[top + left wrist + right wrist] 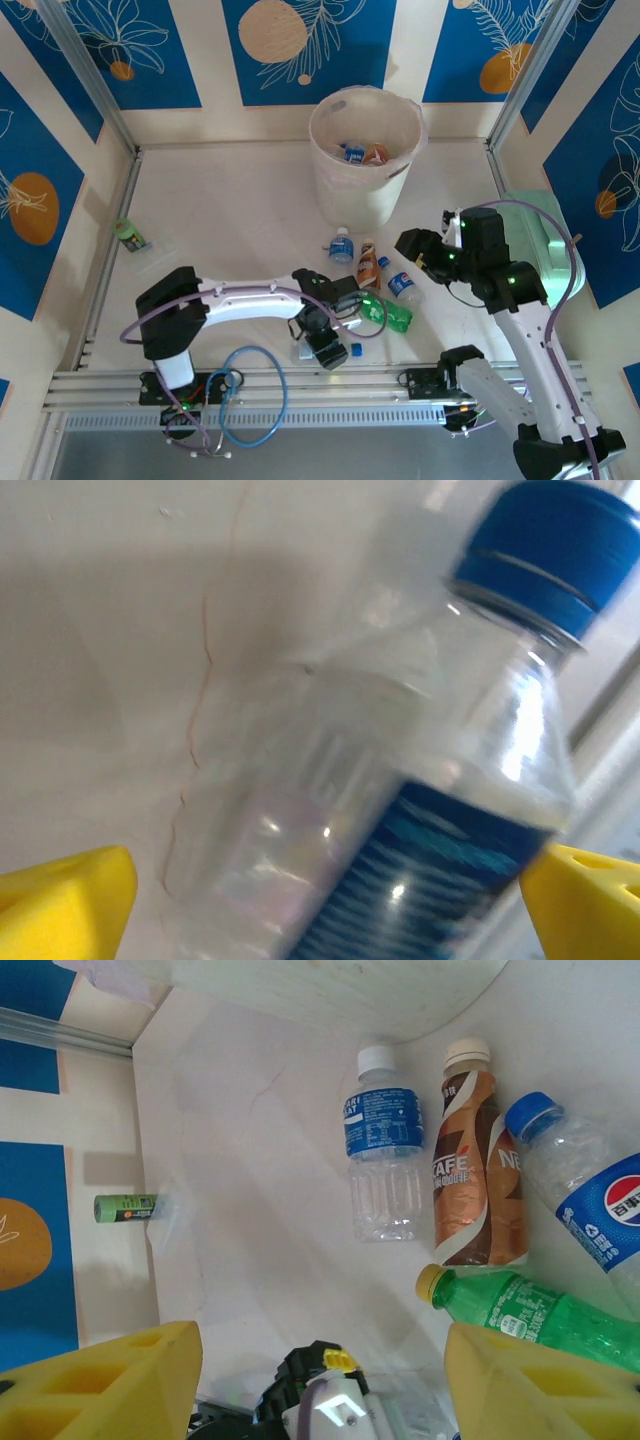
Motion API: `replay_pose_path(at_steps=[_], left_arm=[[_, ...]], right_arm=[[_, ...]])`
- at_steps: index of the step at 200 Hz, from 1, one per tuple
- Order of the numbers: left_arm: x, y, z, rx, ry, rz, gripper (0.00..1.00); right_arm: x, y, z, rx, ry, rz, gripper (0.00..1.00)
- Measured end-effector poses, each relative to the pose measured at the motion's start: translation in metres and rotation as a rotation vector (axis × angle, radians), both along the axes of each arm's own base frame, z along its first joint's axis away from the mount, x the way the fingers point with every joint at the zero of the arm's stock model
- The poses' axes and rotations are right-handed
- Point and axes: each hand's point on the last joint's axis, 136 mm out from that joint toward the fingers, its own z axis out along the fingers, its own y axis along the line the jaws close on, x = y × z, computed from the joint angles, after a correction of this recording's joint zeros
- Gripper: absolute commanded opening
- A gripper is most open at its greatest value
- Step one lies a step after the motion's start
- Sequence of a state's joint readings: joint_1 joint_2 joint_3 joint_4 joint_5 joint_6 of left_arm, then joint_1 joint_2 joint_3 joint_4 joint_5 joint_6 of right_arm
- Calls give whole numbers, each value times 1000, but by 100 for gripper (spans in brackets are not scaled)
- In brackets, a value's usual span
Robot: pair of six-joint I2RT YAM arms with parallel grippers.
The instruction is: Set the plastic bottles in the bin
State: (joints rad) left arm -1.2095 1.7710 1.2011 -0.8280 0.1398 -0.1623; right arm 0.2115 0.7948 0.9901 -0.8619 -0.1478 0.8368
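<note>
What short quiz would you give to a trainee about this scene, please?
1. True or false: the bin already holds bottles.
2. The left end effector stands open around a clear bottle. Its cap is: A red, B blue, C white.
3. In the right wrist view, which bottle lies between the white-capped bottle and the Pepsi bottle?
Key: 1 true; 2 B; 3 the brown coffee bottle.
</note>
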Motion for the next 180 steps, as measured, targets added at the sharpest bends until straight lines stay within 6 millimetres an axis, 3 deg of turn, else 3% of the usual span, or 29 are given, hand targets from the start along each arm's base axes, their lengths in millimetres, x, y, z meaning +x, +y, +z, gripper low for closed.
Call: replay_pose_path(at_steps=[40,78,107,135,180], left_arm=[[9,5,-15,57,-44,-19,69],[15,5,-15,61,-77,-13,52],[22,5,-4,41,-123,-6,46],[36,-3,36,-65,-185,34,46],[85,-11,146,-396,-264,224,56]], right_arm=[[3,-10,6,31,-1,-37,66],[6,-16,14,66,-12,-53,66],[8,-15,14,85,-4,-48,65],[11,-11,20,108,-27,-25,65],[10,16,40,166,-106,97,65]])
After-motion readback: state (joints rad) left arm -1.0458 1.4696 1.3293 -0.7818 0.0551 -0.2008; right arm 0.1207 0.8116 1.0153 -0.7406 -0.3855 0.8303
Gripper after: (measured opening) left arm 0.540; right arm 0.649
